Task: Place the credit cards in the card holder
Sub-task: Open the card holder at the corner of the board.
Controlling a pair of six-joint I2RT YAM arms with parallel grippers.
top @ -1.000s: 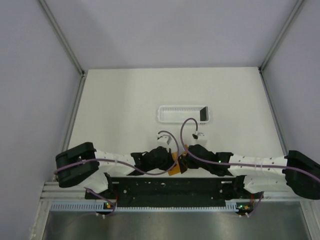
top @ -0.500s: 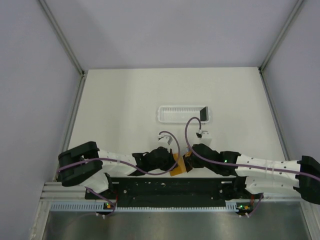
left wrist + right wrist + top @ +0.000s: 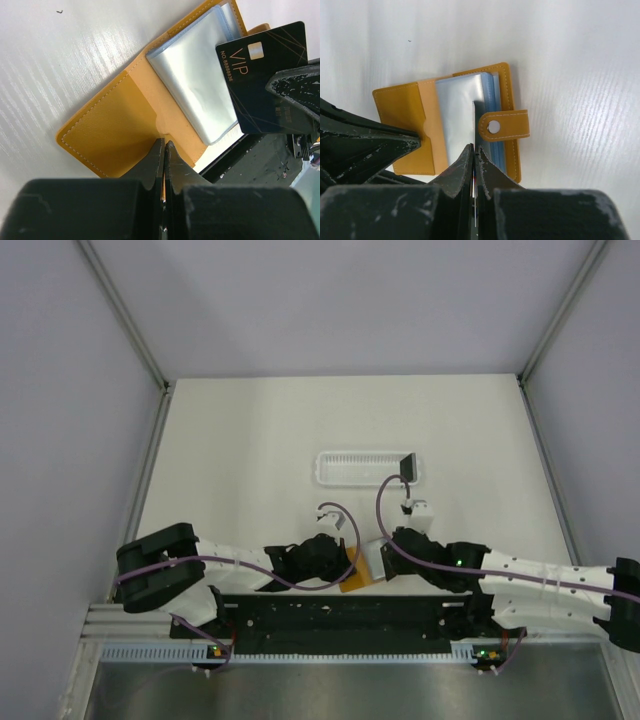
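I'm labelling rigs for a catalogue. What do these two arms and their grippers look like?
The left arm and right arm have white dotted links, black joint housings and looping purple cables. The left gripper and right gripper are black, with tapered, scuffed fingers.

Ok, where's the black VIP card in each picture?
Top view: too small to pick out; it should be low in the middle, by the orange wallet.
Left wrist view: upper right, the black card tilted over the wallet's silver sleeves.
Right wrist view: centre, edge-on, a thin sliver pinched in the right gripper.
Shared landmark: the orange wallet, in all three.
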